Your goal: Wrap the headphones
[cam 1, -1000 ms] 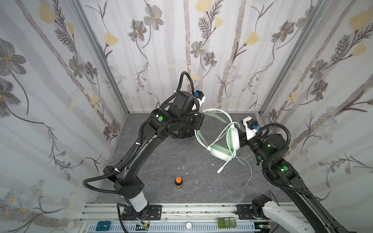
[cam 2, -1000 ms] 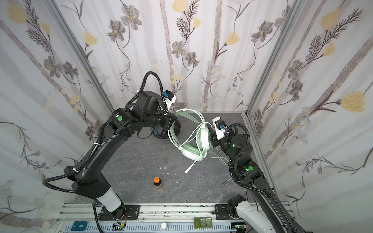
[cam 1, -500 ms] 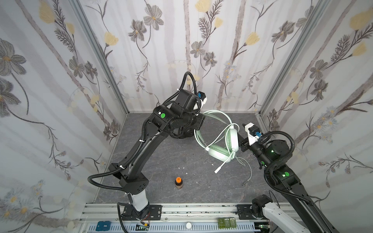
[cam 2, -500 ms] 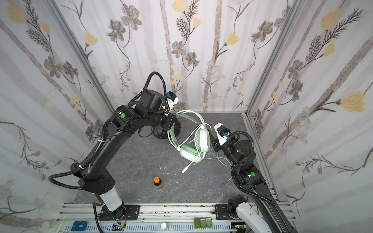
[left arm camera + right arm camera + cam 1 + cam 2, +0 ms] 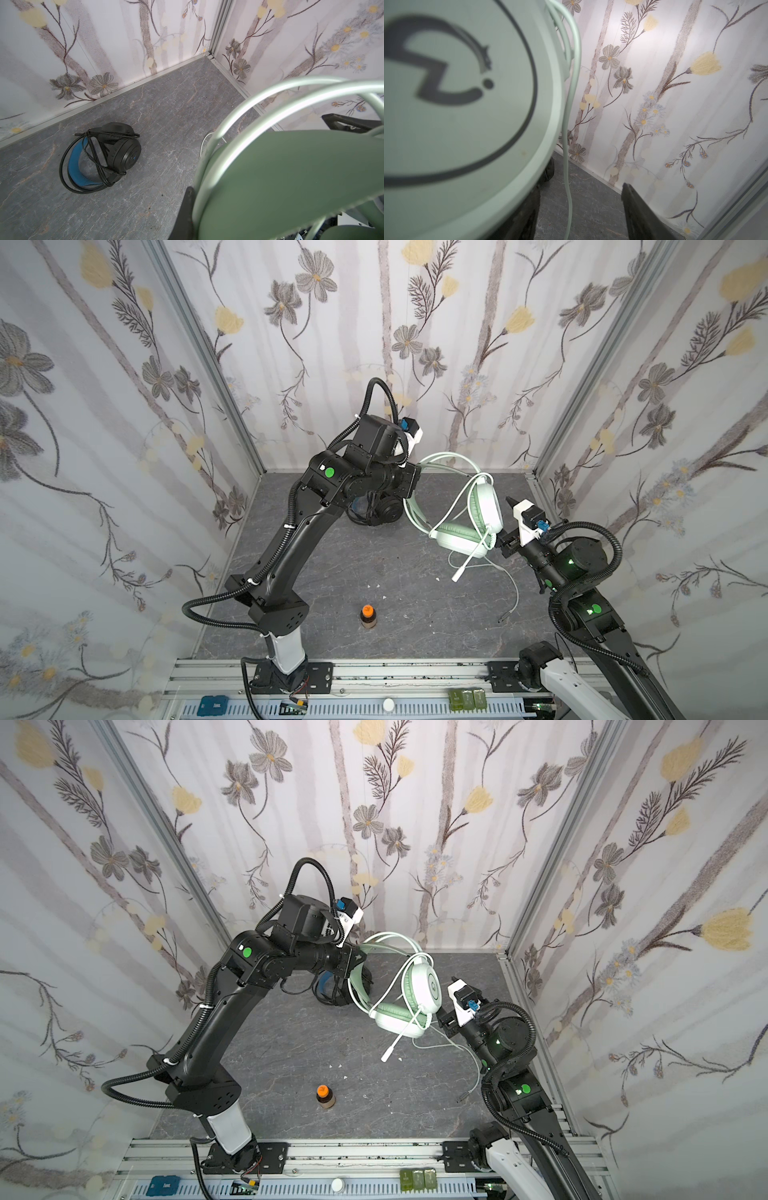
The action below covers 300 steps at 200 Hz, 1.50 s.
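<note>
The mint green headphones (image 5: 484, 506) (image 5: 424, 986) hang above the table by their headband, and my left gripper (image 5: 411, 483) (image 5: 358, 959) is shut on that band. In the left wrist view one dark finger (image 5: 187, 212) presses against the green band (image 5: 291, 176). My right gripper (image 5: 506, 522) (image 5: 446, 998) (image 5: 581, 218) stands open beside the upper ear cup (image 5: 456, 104). The white-green cable (image 5: 566, 145) runs between its fingers untouched, then trails over the table (image 5: 515, 585). The black headphones (image 5: 116, 149) (image 5: 384, 510) lie at the back with their cable wound around them, partly hidden under my left arm in both top views.
A small orange-capped bottle (image 5: 368, 616) (image 5: 324, 1096) stands at the front middle of the grey table (image 5: 332, 572). The headset's white microphone boom (image 5: 469, 562) points down toward the table. Patterned walls close in the back and both sides.
The right gripper's jaws have opened wider and that arm has drawn back a little to the right. The left arm has shifted slightly, still holding the mint headset.
</note>
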Motion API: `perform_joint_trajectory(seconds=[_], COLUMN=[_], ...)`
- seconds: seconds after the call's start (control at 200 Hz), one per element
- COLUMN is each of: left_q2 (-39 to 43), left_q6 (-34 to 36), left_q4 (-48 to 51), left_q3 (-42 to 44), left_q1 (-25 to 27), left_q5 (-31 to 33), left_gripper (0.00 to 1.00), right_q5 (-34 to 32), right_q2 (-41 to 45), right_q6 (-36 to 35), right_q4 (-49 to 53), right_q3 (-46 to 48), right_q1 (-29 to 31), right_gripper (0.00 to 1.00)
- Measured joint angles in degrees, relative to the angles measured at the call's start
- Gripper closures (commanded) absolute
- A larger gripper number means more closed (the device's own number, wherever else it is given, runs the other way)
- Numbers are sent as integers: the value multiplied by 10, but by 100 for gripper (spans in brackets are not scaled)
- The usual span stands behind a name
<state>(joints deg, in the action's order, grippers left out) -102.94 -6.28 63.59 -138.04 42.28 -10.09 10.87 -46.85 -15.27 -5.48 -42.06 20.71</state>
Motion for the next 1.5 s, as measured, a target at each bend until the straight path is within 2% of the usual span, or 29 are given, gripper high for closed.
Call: perform_joint_trajectory(seconds=[0.31, 0.545, 0.984, 1.224, 1.499], left_q2=[-9, -8, -6, -2, -6], left_q6=[-17, -34, -75, -107, -135], left_q4=[-2, -10, -49, -73, -72], left_q3=[-18, -19, -20, -24, -73], left_q1=[-1, 2, 3, 5, 22], left_q5=[-51, -66, -61, -46, -19], left_gripper=[100, 100, 100, 100, 100], right_q5=[65, 87, 97, 96, 98], right_q2=[-45, -65, -103, -122, -146], right_q6=[93, 152, 223, 232, 240], right_q4=[-78, -148, -238, -252, -267], right_q3=[55, 96, 156, 165, 158], right_q1=[-21, -35, -35, -23, -12], right_gripper=[37, 39, 42, 45, 47])
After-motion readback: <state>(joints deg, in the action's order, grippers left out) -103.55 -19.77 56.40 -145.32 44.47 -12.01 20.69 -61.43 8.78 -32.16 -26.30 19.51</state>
